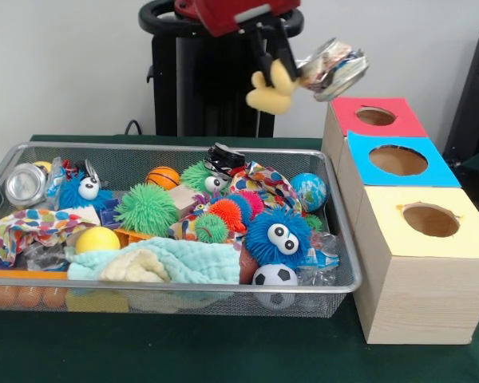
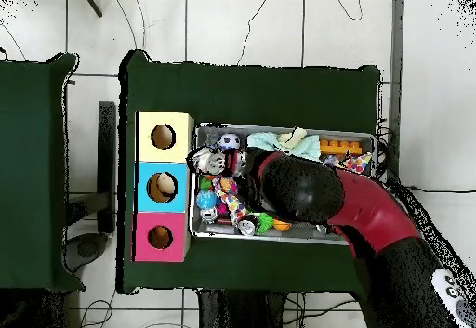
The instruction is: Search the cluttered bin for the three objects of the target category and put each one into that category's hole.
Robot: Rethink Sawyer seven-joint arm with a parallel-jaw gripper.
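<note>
In the front view my gripper (image 1: pixel 291 80), with black fingertips (image 1: pixel 270 94), is shut on a soft yellow toy and a crushed silver can (image 1: pixel 334 68). It holds the can in the air, above and just left of the red-topped box's round hole (image 1: pixel 375 116). The wire mesh bin (image 1: pixel 184 297) is full of toys. A second can (image 1: pixel 24 184) lies with its shiny end up in the bin's far left corner. A black and white crushed can (image 1: pixel 222 159) lies at the bin's back middle. In the overhead view my arm (image 2: pixel 307 192) covers much of the bin (image 2: pixel 279 238).
The blue-topped box (image 1: pixel 397 159) and the yellow-topped box (image 1: pixel 431 219) stand in a row in front of the red one, right of the bin. The bin holds spiky balls, a blue googly-eyed toy (image 1: pixel 278 237), a small football (image 1: pixel 274 276) and cloths.
</note>
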